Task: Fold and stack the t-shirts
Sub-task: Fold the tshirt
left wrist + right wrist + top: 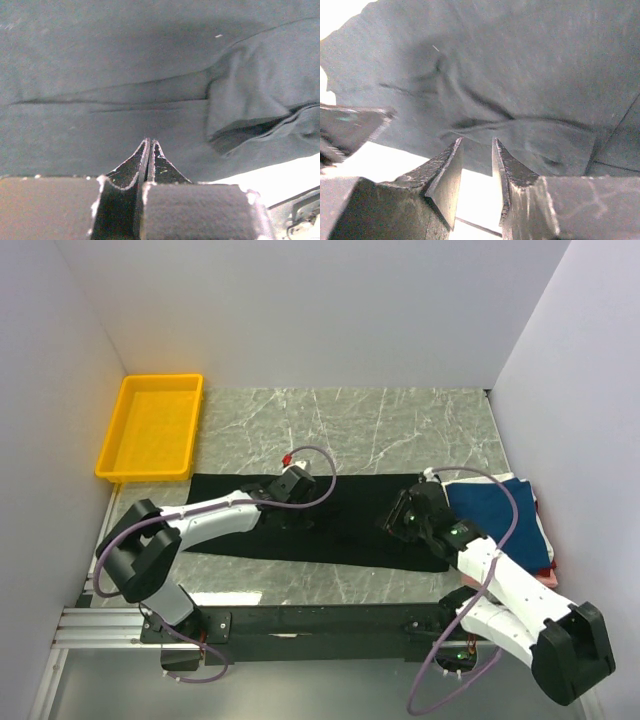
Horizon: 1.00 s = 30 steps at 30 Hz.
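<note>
Top external view: I saw the black t-shirt (350, 510) lying as a long band across mid-table, with the folded stack (495, 508) just right of it. The left gripper (150, 142) had its jaws together over the cloth, nothing visibly pinched. The right gripper (477, 142) had its jaws apart above the cloth, inward of the near right hem. Risk as I judged it: catching only one layer there would spoil the fold, and the right arm could nudge the stack.

The large plain black short-sleeved cloth t-shirt (350, 525) lies spread flat as a long, lightly creased band, starting just below the rectangular yellow plastic tray (150, 430) and running off to the tray's right. Well right of the tray, at the band's far end, a pile holds the folded navy blue tee (490, 505) on top, with edges of the folded white tee (540, 540) and the folded pink tee (548, 578) showing beneath.
</note>
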### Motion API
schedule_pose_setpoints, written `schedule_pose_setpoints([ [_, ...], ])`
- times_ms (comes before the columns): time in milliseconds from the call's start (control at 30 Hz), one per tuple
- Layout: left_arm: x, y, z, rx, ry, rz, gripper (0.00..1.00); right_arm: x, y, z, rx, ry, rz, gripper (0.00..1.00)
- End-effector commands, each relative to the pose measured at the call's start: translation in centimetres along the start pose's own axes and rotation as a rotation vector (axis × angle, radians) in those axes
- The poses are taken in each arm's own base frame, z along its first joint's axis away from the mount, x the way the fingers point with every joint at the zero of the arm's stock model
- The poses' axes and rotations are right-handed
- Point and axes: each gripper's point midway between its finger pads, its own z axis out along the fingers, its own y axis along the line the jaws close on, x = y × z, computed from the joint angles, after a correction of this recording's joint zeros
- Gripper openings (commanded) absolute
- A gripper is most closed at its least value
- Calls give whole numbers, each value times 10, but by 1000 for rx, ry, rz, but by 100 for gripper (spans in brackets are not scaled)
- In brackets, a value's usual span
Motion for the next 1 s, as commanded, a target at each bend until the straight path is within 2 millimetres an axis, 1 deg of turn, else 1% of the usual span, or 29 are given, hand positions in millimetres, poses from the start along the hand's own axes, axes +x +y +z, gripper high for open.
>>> schedule_pose_setpoints([
  [0,-6,0,-11,25,-36,-20,2,-28,1,-8,65,-89,-40,37],
  [33,-6,0,-12,33,-35,-16,2,-27,-2,-3,85,-74,-44,37],
  [67,-4,1,-12,30,-31,-17,2,-30,0,-1,89,-77,-50,37],
  [133,-2,-2,-14,51,-22,-11,2,-28,-5,7,118,-51,-64,37],
  [200,0,-6,-15,84,-23,-4,6,-28,-5,13,125,-45,-67,37],
  [267,2,-9,-18,111,-17,13,10,-23,-10,19,137,-25,-62,38],
  [300,3,-7,-18,104,-16,16,14,-20,-13,23,139,-23,-52,38],
  [333,3,-4,-17,90,-16,18,16,-18,-16,26,149,-16,-48,38],
  [367,5,2,-16,65,-14,23,17,-16,-18,29,155,-7,-42,38],
  [433,9,9,-14,36,-3,23,17,-12,-21,40,161,15,-21,38],
  [500,13,18,-12,3,4,21,17,-14,-17,48,151,28,-11,38],
  [533,15,22,-11,-15,4,18,17,-11,-23,56,180,52,-5,38],
  [567,18,29,-10,-40,6,15,17,-19,-17,60,175,45,-5,38],
  [633,21,46,-8,-114,-10,3,17,-20,-22,69,207,64,-4,38],
  [667,24,54,-6,-144,-9,-2,17,-26,-18,72,204,57,-4,38],
  [700,22,62,-4,-184,-28,-10,17,-28,-18,75,207,58,-5,38],
  [733,28,70,-2,-212,-16,-13,17,-28,-21,80,222,68,-3,38],
  [767,28,74,0,-228,-15,-23,17,-35,-18,82,220,62,-2,38],
  [833,33,84,6,-263,-1,-32,17,-37,-19,89,239,73,-7,38],
  [867,34,86,8,-277,2,-33,16,-46,-13,91,236,62,-15,38],
  [900,38,91,12,-300,17,-29,15,-49,-12,93,243,63,-20,38],
  [933,39,91,14,-303,26,-29,15,-48,-16,99,264,78,-22,38],
  [967,42,91,15,-300,37,-26,12,-57,-9,101,257,73,-32,38],
])
